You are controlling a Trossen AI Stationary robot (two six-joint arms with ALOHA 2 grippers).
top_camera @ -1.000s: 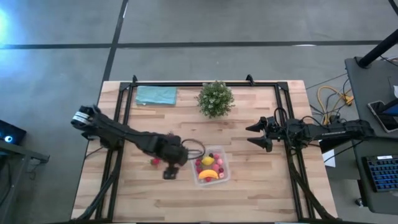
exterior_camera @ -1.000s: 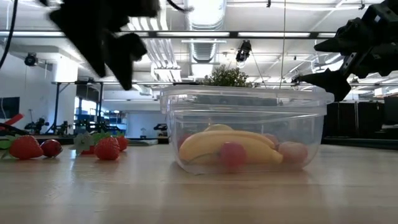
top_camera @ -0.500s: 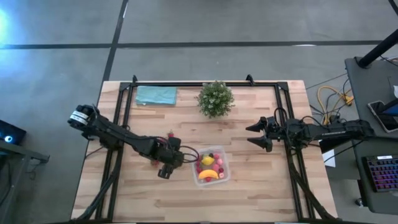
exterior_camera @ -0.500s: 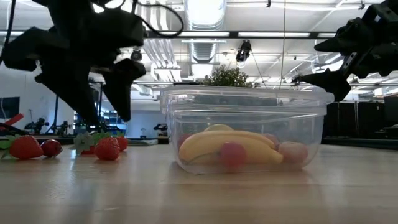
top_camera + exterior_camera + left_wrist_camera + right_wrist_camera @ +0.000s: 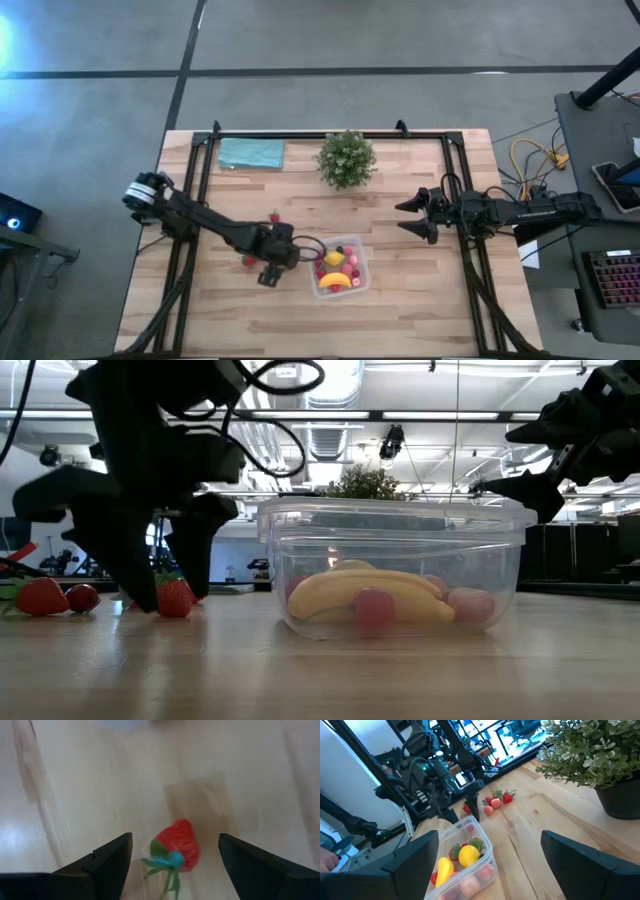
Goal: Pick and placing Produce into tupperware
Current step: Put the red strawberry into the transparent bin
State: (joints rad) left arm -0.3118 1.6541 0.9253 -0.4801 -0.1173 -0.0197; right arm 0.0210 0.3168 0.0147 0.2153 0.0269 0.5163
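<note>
Lowered since a second ago, the left pincer (image 5: 150, 575) now stands on the counter (image 5: 420, 310) beside the clear tub (image 5: 395, 565), its fingers wide open either side of a red strawberry (image 5: 176, 845) and holding nothing. To do this well, close squarely on the berry's body, not its green leaves, then lift clear of the tub's rim. That arm reaches in low, wrist bent downward. Beyond the tub, the right pincer (image 5: 408, 217) waits, open and empty.

The pale wooden plank table (image 5: 420, 310) looks smooth with a slight sheen. The clear square plastic tupperware (image 5: 395, 570) is glossy; the flat teal cloth (image 5: 251, 153) is matt.
</note>
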